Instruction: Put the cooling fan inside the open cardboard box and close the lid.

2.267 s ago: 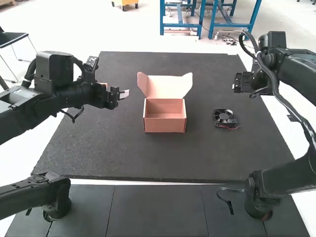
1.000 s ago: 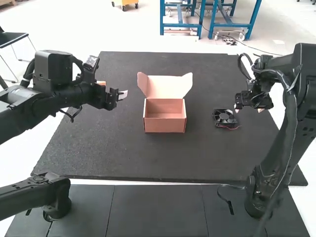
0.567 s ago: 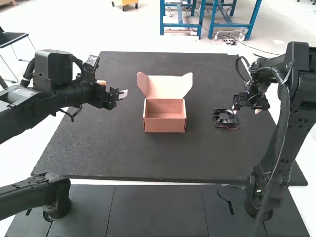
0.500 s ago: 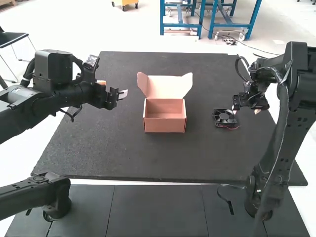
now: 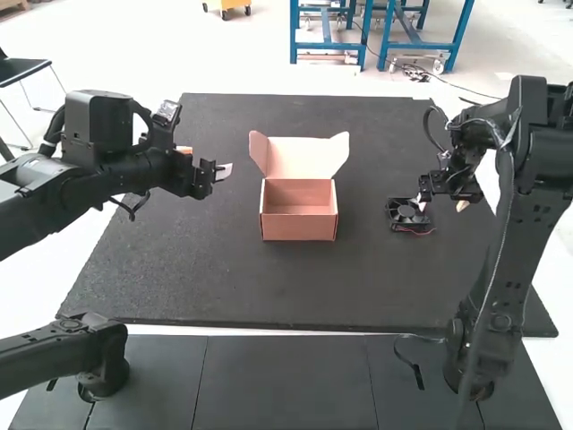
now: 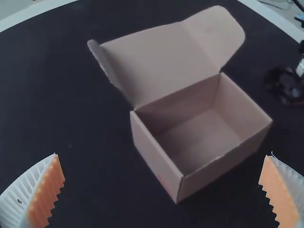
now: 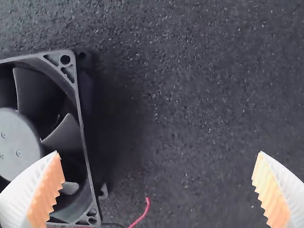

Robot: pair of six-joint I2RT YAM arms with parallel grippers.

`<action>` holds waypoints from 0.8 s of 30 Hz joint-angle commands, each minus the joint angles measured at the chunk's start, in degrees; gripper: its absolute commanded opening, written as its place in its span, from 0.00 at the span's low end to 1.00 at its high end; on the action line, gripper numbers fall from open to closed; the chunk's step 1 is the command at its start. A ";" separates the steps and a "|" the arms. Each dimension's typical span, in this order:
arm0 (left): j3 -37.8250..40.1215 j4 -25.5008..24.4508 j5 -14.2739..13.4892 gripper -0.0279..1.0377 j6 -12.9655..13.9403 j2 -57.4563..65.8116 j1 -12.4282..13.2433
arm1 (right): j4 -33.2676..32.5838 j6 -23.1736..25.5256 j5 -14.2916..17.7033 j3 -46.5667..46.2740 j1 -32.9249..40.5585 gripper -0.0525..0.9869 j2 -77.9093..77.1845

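Right claw (image 5: pixel 440 204), spread wide and empty, hangs low at the edge of the cooling fan (image 5: pixel 407 213). The fan lies flat on the black mat (image 5: pixel 224 269), at 3 o'clock from the open cardboard box (image 5: pixel 299 208). Left claw (image 5: pixel 218 171), wide open and empty, hovers at the box's 10 o'clock.

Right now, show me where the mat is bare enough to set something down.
Bare: the near strip of the mat, in front of the cardboard box and cooling fan, and the far strip behind the box's lid. Crowded: the right side, where the right hand hangs at the fan.
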 commanded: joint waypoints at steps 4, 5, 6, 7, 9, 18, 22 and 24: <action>3.20 0.78 -0.40 0.93 0.59 0.16 0.47 | -1.07 0.48 -0.98 2.17 0.53 0.92 1.08; 3.11 0.87 -0.40 0.93 0.59 0.16 0.47 | -1.07 0.66 -0.98 2.52 0.53 0.92 1.34; 3.11 0.87 -0.40 0.93 0.59 0.16 0.47 | -1.07 0.83 -0.98 2.78 0.53 0.92 1.61; 3.20 0.95 -0.40 0.93 0.59 0.16 0.38 | -1.16 0.92 -0.98 3.13 0.53 0.92 1.96; 3.20 1.04 -0.40 0.93 0.59 0.16 0.47 | -1.25 1.27 -0.98 3.92 0.53 0.92 2.57; 3.38 1.31 -0.40 0.93 0.59 0.16 0.47 | -5.21 1.27 -0.62 7.26 0.53 0.92 5.65; 3.47 1.31 -0.40 0.93 0.59 0.16 0.47 | -5.91 1.36 0.08 7.44 0.53 0.92 6.44; 3.55 1.31 -0.40 0.93 0.59 0.16 0.38 | -6.08 1.36 0.34 7.53 0.27 0.92 6.88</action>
